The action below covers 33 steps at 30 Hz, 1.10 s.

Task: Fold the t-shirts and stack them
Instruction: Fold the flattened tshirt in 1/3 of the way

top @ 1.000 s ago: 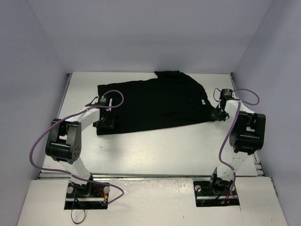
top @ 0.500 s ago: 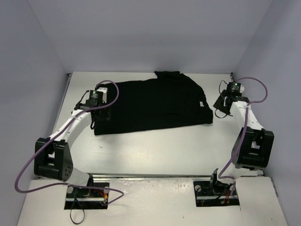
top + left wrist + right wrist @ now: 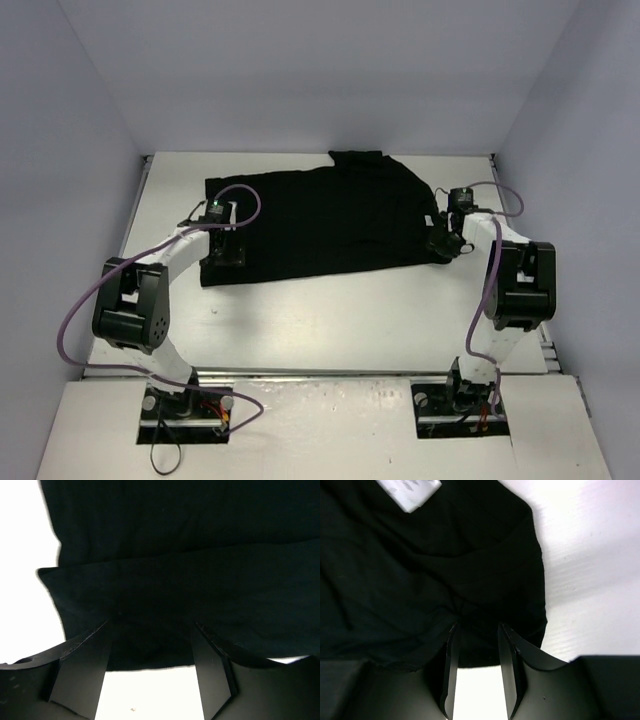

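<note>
The black t-shirt (image 3: 320, 215) lies spread flat across the far half of the white table. My left gripper (image 3: 222, 252) sits low at its near-left corner. In the left wrist view the shirt (image 3: 175, 555) has its hem running between the fingertips of the left gripper (image 3: 150, 627), whose jaws stand wide and open. My right gripper (image 3: 440, 245) is at the near-right corner. In the right wrist view the shirt (image 3: 395, 570) reaches in between the open jaws of the right gripper (image 3: 479, 627), which do not pinch it. A white label (image 3: 407, 492) shows on the fabric.
Bare white table (image 3: 330, 310) stretches between the shirt and the arm bases. Grey walls close in the left, back and right sides. A purple cable (image 3: 75, 310) loops beside each arm.
The right gripper opened from shut, swung out to the right, then came back left onto the shirt's near-right corner. The left arm stretched out and returned to the near-left corner.
</note>
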Each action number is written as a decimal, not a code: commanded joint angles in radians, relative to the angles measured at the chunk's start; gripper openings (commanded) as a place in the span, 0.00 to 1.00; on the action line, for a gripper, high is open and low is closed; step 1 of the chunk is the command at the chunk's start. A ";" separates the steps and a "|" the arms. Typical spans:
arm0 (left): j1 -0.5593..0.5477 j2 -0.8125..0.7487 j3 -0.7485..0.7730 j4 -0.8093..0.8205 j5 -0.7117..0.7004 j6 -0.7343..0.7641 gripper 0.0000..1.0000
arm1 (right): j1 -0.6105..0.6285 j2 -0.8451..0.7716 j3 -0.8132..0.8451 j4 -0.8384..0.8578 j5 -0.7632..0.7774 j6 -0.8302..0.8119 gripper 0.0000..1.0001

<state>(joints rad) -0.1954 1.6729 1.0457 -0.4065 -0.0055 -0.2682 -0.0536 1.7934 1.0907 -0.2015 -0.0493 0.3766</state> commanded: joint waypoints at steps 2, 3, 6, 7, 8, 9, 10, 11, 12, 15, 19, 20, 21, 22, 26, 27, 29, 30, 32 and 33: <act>0.020 0.006 -0.004 0.009 -0.011 -0.027 0.59 | -0.006 0.010 -0.049 0.034 0.073 0.029 0.31; 0.025 0.009 -0.011 -0.001 -0.014 -0.030 0.59 | -0.006 -0.001 -0.069 0.033 0.079 0.032 0.31; 0.039 0.014 -0.013 -0.040 -0.030 -0.030 0.59 | -0.007 -0.060 -0.140 0.029 0.111 0.049 0.31; 0.044 0.012 -0.011 -0.051 -0.037 -0.026 0.59 | -0.009 -0.080 -0.160 0.027 0.128 0.053 0.31; 0.049 0.009 -0.012 -0.059 -0.045 -0.023 0.59 | -0.011 -0.095 -0.174 0.026 0.145 0.057 0.31; 0.057 0.006 -0.012 -0.071 -0.047 -0.020 0.59 | -0.017 -0.114 -0.191 0.020 0.152 0.063 0.31; 0.069 0.006 -0.012 -0.087 -0.048 -0.016 0.59 | -0.027 -0.138 -0.212 0.010 0.157 0.073 0.32; 0.078 0.001 -0.015 -0.095 -0.048 -0.012 0.59 | -0.034 -0.158 -0.228 0.003 0.159 0.078 0.32; 0.087 -0.005 -0.020 -0.099 -0.048 -0.008 0.59 | -0.038 -0.177 -0.242 -0.003 0.161 0.082 0.32; 0.104 -0.023 -0.033 -0.114 -0.058 0.000 0.59 | -0.045 -0.237 -0.282 -0.015 0.175 0.093 0.32; 0.106 -0.076 -0.064 -0.142 -0.075 0.016 0.59 | -0.042 -0.356 -0.316 -0.072 0.185 0.102 0.32; 0.105 -0.091 -0.071 -0.145 -0.078 0.017 0.59 | -0.038 -0.379 -0.318 -0.081 0.193 0.101 0.32; 0.104 -0.108 -0.076 -0.146 -0.080 0.018 0.59 | -0.033 -0.409 -0.313 -0.089 0.202 0.098 0.32; 0.103 -0.146 -0.079 -0.146 -0.083 0.020 0.59 | -0.021 -0.447 -0.302 -0.098 0.211 0.091 0.32; 0.063 -0.277 -0.037 -0.131 -0.085 0.059 0.59 | 0.044 -0.529 -0.194 -0.110 0.181 0.026 0.34; 0.046 -0.301 -0.020 -0.131 -0.085 0.071 0.59 | 0.048 -0.533 -0.168 -0.110 0.164 0.004 0.34; -0.023 -0.347 0.027 -0.129 -0.077 0.097 0.59 | 0.084 -0.530 -0.111 -0.111 0.124 -0.026 0.34; -0.065 -0.362 0.046 -0.127 -0.078 0.104 0.59 | 0.084 -0.529 -0.094 -0.111 0.105 -0.028 0.34; -0.161 -0.385 0.083 -0.109 -0.089 0.130 0.59 | 0.084 -0.518 -0.064 -0.110 0.068 -0.021 0.34; -0.212 -0.388 0.099 -0.094 -0.093 0.147 0.60 | 0.084 -0.507 -0.054 -0.110 0.048 -0.016 0.34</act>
<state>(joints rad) -0.2483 1.3449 1.0468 -0.5455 -0.0819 -0.2013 0.0248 1.2848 0.9738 -0.3065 0.0680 0.3855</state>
